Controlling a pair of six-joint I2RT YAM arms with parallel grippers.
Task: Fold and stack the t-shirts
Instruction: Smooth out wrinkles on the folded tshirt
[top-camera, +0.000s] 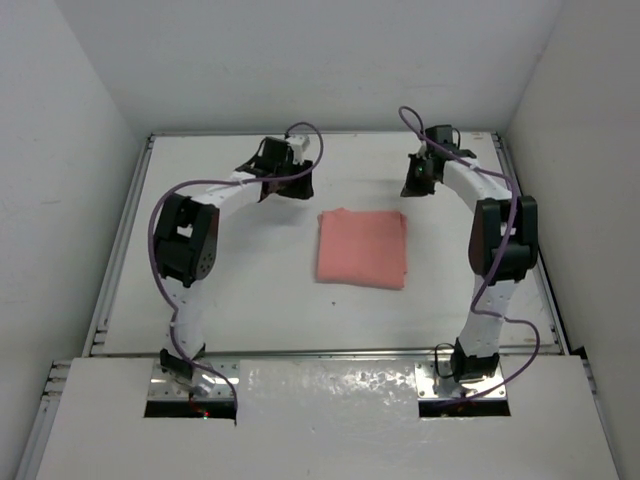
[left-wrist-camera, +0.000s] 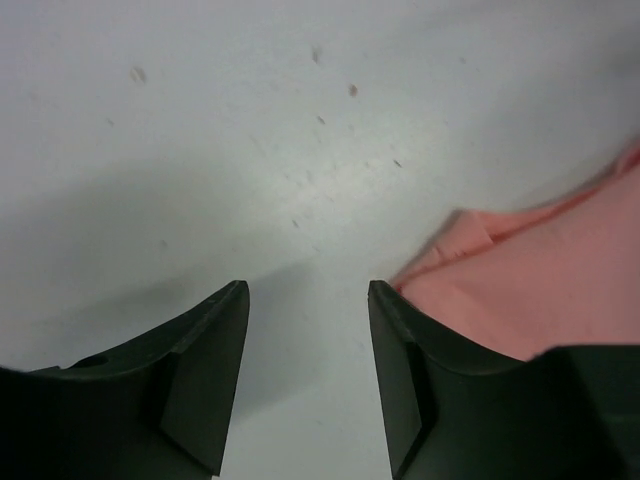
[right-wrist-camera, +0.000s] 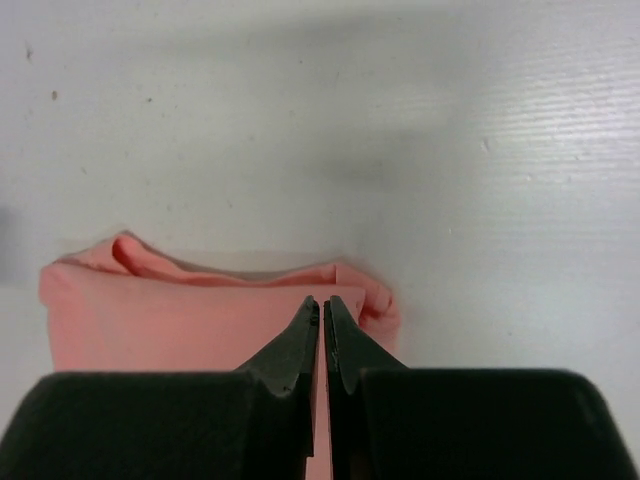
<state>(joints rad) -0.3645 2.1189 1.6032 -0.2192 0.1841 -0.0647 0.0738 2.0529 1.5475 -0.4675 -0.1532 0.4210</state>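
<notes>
The salmon-pink t-shirt (top-camera: 362, 247) lies folded into a flat rectangle in the middle of the white table (top-camera: 250, 290). My left gripper (top-camera: 289, 186) hovers just beyond the shirt's far left corner. In the left wrist view it (left-wrist-camera: 308, 287) is open and empty over bare table, with the shirt's corner (left-wrist-camera: 540, 285) to the right of its right finger. My right gripper (top-camera: 414, 182) hovers just beyond the far right corner. In the right wrist view it (right-wrist-camera: 322, 300) is shut with nothing between the jaws, above the shirt's layered folded edge (right-wrist-camera: 170, 320).
White walls enclose the table on the left, back and right. A raised rail (top-camera: 122, 235) runs along the left edge and another (top-camera: 530, 235) along the right. Purple cables loop off both arms. The arm bases (top-camera: 190, 375) stand at the near edge.
</notes>
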